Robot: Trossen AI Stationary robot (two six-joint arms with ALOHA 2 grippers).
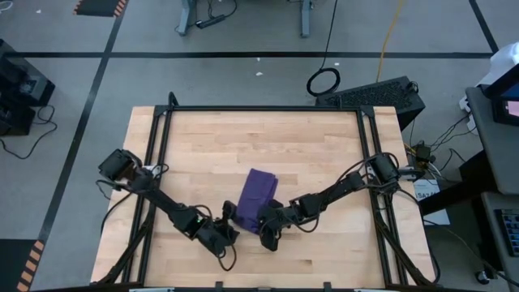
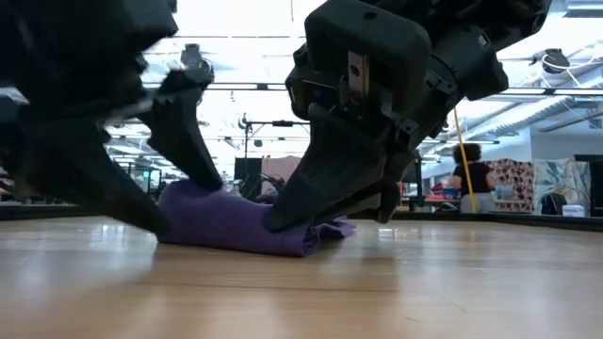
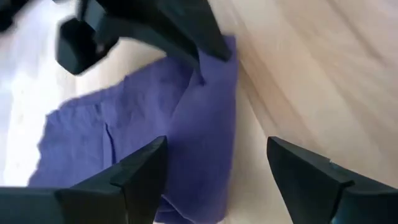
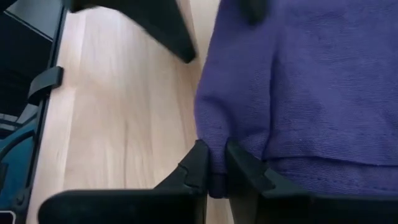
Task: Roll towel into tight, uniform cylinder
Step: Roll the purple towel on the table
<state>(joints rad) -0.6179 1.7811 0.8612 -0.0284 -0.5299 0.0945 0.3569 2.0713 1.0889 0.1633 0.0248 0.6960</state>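
The purple towel lies folded into a thick strip on the wooden table, near the front edge at the middle. It also shows in the low view. My right gripper is at the towel's near right end and is shut on the cloth. My left gripper is open at the towel's near left side. In its wrist view one finger stands over the towel and the other over bare wood. The white tag is not visible. My right gripper pinches a bunched fold at the towel's near edge between its two fingers. The fingers come in low and slanting from the table's near right side. The towel lies on the table beyond the fingers. My left gripper: I cannot tell whether its finger touches the towel.
Black frame rails run along the table's left, right and far sides. Bare wood lies beyond the towel toward the far edge. A keyboard and cables lie off the table at the far right. A person stands in the room behind.
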